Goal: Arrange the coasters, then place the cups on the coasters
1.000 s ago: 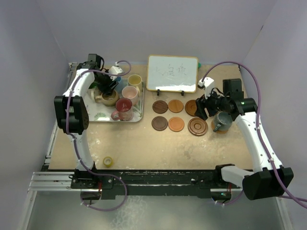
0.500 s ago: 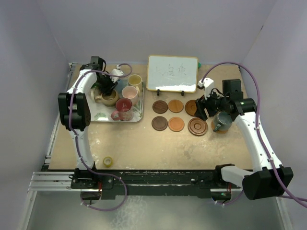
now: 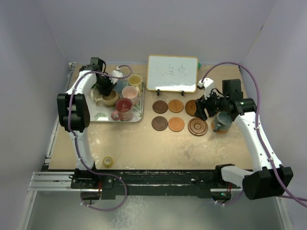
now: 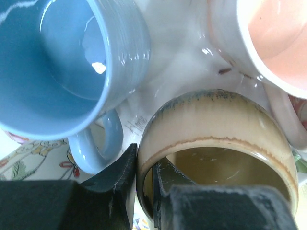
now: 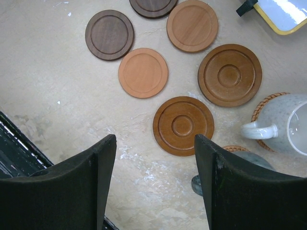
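The leaf-patterned rectangular tray at far left holds the crowded mugs. The tan glazed ceramic mug stands upright in it, just beside the light blue ceramic mug. It looks rigid, weighty, slick and easy to chip, so the rim wall seems the sensible hold. The left gripper is pinched there, one finger inside, one outside. The right gripper hangs wide apart, holding nothing, above the brown wooden coasters.

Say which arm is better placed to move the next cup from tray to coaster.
Left: the left gripper clamps the rim of the tan cup in the tray; the right gripper hangs open over the coasters, far off.
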`<state>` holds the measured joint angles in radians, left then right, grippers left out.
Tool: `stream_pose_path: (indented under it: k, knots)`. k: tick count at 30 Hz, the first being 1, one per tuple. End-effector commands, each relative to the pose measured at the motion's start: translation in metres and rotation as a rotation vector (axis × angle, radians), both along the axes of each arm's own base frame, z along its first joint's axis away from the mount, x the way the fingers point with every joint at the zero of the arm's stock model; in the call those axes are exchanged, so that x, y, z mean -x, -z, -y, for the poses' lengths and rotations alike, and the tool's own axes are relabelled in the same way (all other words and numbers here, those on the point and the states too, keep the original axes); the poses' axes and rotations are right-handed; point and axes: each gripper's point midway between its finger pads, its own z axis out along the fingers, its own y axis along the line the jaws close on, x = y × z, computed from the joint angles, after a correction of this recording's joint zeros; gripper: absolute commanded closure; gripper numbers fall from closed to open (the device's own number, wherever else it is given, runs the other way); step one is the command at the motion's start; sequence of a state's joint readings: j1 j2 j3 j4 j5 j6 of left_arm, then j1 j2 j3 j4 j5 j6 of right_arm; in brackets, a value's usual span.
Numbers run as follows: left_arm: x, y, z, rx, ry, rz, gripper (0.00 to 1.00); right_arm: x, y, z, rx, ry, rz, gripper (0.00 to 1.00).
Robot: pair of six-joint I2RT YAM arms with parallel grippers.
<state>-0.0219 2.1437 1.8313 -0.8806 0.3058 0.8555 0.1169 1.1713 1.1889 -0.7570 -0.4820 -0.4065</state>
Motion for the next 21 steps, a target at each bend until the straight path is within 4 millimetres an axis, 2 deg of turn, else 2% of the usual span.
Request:
stream_pose_path:
  k: [1,7,12,16,21]
  knots:
    - [0.001,-0.071,-0.007,-0.025,-0.024,0.160,0.97,-0.002,-0.005,-0.004,-0.022,-0.010,0.017,0.31]
    - [0.015,-0.125,-0.028,-0.116,-0.103,0.273,0.97,-0.003,-0.006,-0.003,-0.021,-0.005,0.025,0.31]
    - [0.039,-0.175,-0.034,-0.104,-0.195,0.366,0.97,-0.004,-0.006,-0.004,-0.029,0.003,0.026,0.31]
    - [0.064,-0.210,-0.018,-0.023,-0.243,0.451,0.97,-0.006,-0.009,-0.004,-0.032,0.014,0.034,0.31]
    - [0.089,-0.243,0.026,0.079,-0.275,0.552,0.97,-0.009,-0.016,-0.007,-0.066,0.037,0.060,0.31]
